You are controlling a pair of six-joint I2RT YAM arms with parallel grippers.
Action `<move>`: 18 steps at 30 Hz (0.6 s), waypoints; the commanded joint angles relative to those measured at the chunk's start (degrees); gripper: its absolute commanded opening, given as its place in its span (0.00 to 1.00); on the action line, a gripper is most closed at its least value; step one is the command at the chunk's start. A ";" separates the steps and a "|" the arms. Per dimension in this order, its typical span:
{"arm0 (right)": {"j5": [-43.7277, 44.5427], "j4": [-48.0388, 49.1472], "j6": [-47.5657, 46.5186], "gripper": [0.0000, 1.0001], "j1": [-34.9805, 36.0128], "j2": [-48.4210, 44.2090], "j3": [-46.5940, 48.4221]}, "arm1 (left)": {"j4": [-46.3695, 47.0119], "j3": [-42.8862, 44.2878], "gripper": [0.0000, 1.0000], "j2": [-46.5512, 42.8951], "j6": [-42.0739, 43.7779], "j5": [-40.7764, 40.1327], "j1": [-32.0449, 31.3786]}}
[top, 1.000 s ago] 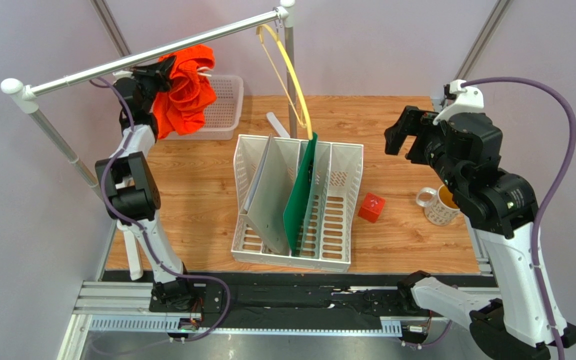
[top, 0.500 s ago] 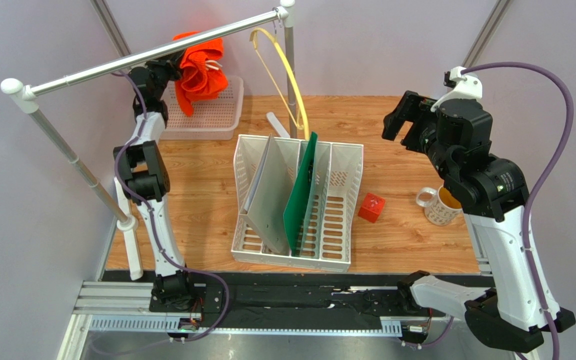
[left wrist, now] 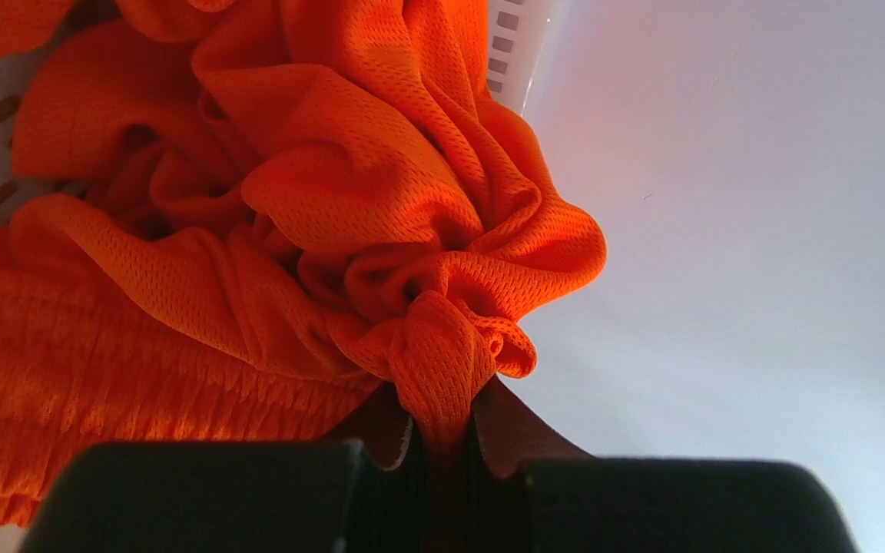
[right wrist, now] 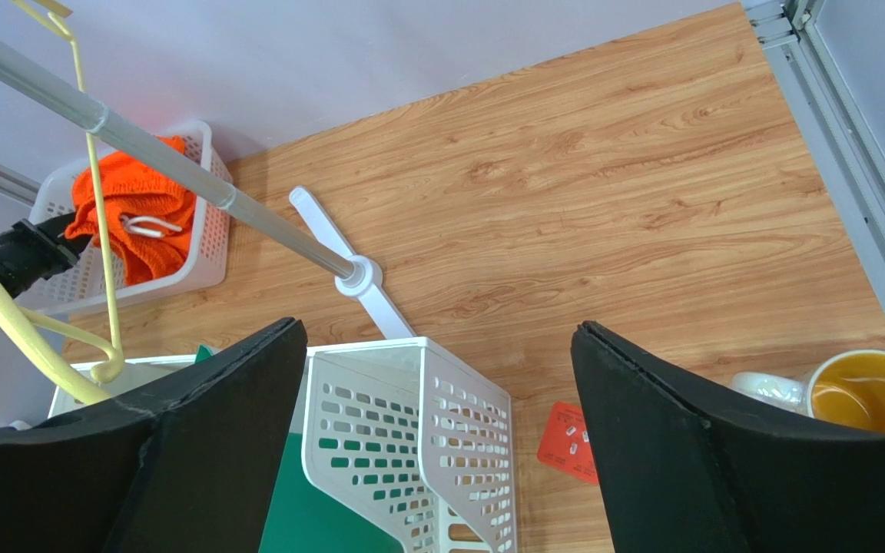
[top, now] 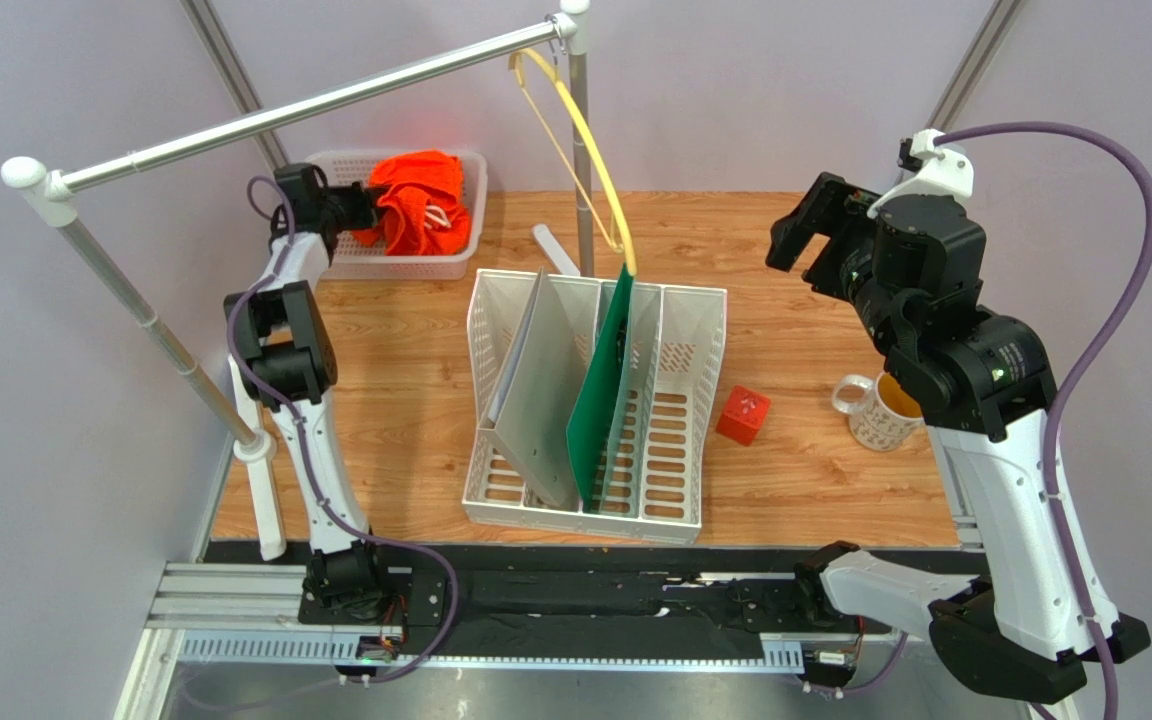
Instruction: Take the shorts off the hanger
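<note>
One fold of the seemingly limp, light, bright orange mesh shorts (left wrist: 297,230) sat clamped in the left gripper (left wrist: 445,444) at the counter's (top: 387,405) far-left corner; the right gripper (right wrist: 433,346) gaped.

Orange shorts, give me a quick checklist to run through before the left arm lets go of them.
1. Bright orange mesh shorts off the thin pale-yellow hanger: ok.
2. Shorts bunched in the white perforated basket: ok.
3. Left gripper released: not ok, shut on a fold.
4. Hanger hooked on the long silver rail: ok.
5. Right gripper open, apart from the hanger: ok.
</note>
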 commanded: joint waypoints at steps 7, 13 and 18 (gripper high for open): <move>2.25 2.22 0.21 0.90 0.26 2.54 2.14 | -30.69 17.41 0.22 0.43 10.17 -3.76 0.30; 1.98 2.75 -0.67 0.90 0.25 4.48 3.55 | -32.45 17.50 0.87 0.09 12.00 -4.02 0.39; 1.46 2.92 -1.10 0.90 0.26 5.45 3.99 | -32.28 17.94 0.99 -0.79 12.37 -3.59 0.39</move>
